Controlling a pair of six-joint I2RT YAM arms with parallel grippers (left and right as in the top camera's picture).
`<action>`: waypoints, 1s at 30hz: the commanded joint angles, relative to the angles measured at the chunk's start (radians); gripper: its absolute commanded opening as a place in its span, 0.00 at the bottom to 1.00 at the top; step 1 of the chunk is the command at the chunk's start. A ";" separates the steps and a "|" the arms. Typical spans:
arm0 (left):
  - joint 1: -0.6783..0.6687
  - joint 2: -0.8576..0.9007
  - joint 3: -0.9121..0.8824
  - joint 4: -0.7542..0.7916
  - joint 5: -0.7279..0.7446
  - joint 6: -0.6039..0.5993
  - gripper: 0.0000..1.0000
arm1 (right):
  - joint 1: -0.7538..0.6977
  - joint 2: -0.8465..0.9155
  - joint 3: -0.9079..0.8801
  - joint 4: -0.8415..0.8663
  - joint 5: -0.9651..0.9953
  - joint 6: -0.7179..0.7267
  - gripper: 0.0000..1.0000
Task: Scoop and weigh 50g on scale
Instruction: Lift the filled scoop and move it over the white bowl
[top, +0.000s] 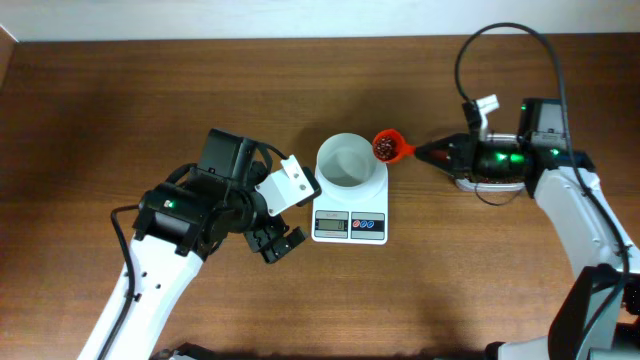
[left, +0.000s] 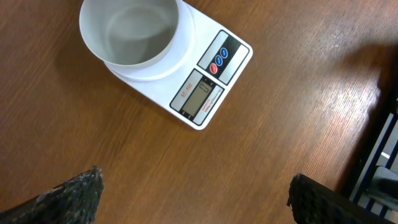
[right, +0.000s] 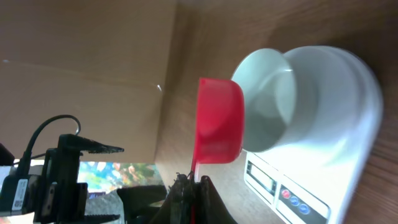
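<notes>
The white scale (top: 350, 222) sits mid-table with an empty white bowl (top: 348, 162) on its platform; its display and red and blue buttons face the front edge. A red scoop (top: 391, 147) holding red beans hangs just right of the bowl's rim. My right gripper (top: 428, 153) is shut on the scoop's handle. From the right wrist, the scoop (right: 219, 121) is seen from the side beside the bowl (right: 273, 99), its handle pinched at my gripper (right: 194, 184). My left gripper (top: 278, 242) stands open left of the scale, nothing between its fingers (left: 74, 193). The scale (left: 205, 87) and bowl (left: 130, 31) lie ahead of it.
Black cables loop over the right arm (top: 500, 60) at the back right. Bare brown wood (top: 100, 120) surrounds the scale. A dark frame (left: 379, 162) shows at the right edge of the left wrist view.
</notes>
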 joint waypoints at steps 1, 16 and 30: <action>0.002 -0.017 0.008 0.002 0.011 -0.003 0.99 | 0.063 0.003 0.009 0.041 0.044 0.072 0.04; 0.002 -0.017 0.008 0.002 0.011 -0.003 0.99 | 0.213 0.004 0.009 0.167 0.261 -0.235 0.04; 0.002 -0.017 0.008 0.002 0.011 -0.003 0.99 | 0.213 0.004 0.009 0.167 0.309 -0.447 0.04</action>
